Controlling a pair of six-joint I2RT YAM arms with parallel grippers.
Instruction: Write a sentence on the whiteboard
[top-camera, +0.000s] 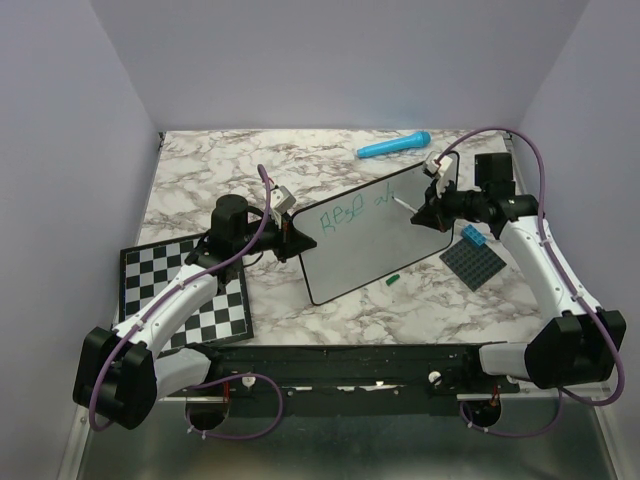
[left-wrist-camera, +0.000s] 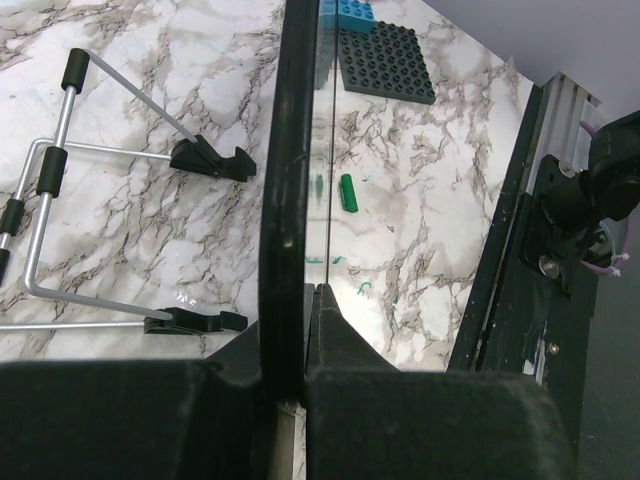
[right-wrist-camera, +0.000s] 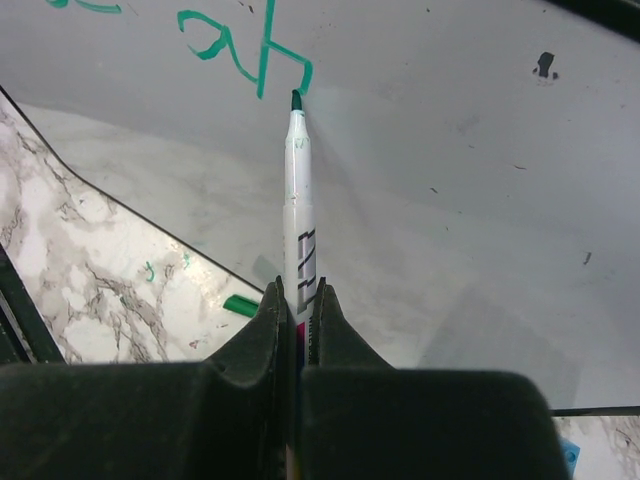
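Whiteboard (top-camera: 375, 235) stands at a slant in the middle of the marble tabletop (top-camera: 300, 160), its white face turned toward the right arm. It looks like a thin, stiff, light panel with a slick face. It would probably skid or tip under pen pressure, so the black rim is the sensible place to hold it, clear of the writing area.

That is where the left gripper (left-wrist-camera: 300, 300) has it, jaws pressed on the left edge of the rim. The left wrist view shows the edge running straight up between the fingers.

The right gripper (right-wrist-camera: 297, 300) pinches a white marker (right-wrist-camera: 298, 200) low on its barrel. The green tip sits at the board's face just beside the last stroke, though I cannot tell whether it actually touches.

The sentence (top-camera: 345, 214) is only a few loopy green letters near the upper left of the board, so most of the writing seems yet to come.

A small green cap (top-camera: 392, 280) lies on the tabletop just beside the board's near edge. A checkerboard (top-camera: 180, 290) lies under the left arm, well apart from the whiteboard.
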